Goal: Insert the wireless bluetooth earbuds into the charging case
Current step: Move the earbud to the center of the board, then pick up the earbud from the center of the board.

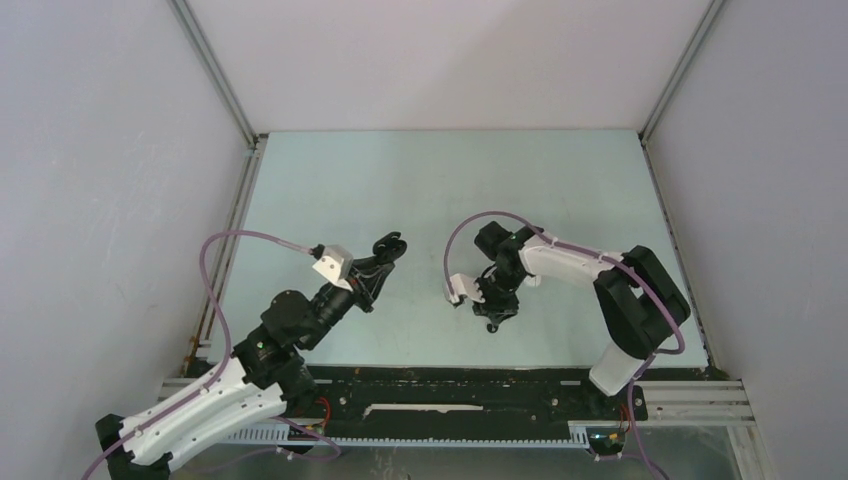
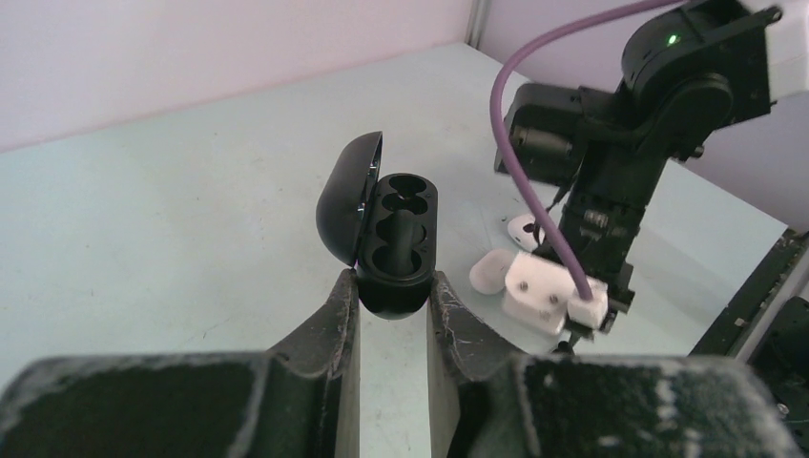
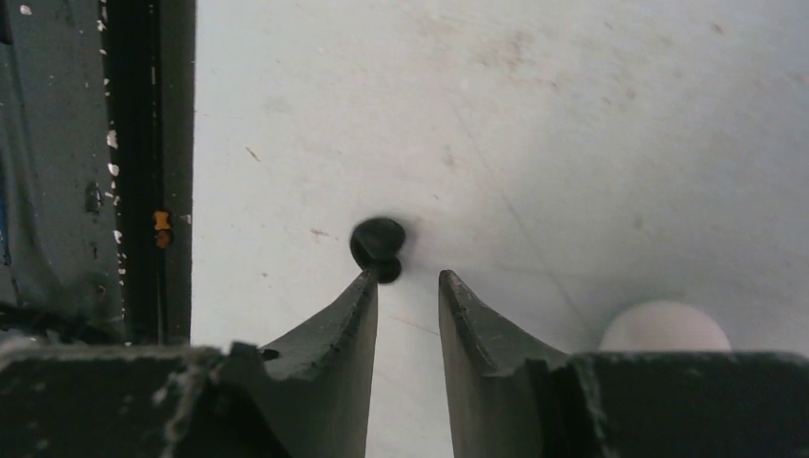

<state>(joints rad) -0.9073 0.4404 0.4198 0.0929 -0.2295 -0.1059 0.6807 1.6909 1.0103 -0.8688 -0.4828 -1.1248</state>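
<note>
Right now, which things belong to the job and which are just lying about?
In the job: open black charging case in the left gripper; black earbud by the right gripper.
Lying about: two white rounded pieces on the table.

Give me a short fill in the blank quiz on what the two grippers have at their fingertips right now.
The left gripper holds a black case whose lid is ____.
Only one socket in that case is ____.
The earbud at the right gripper fingertips is coloured ____.
Missing words: open, empty, black.
</note>
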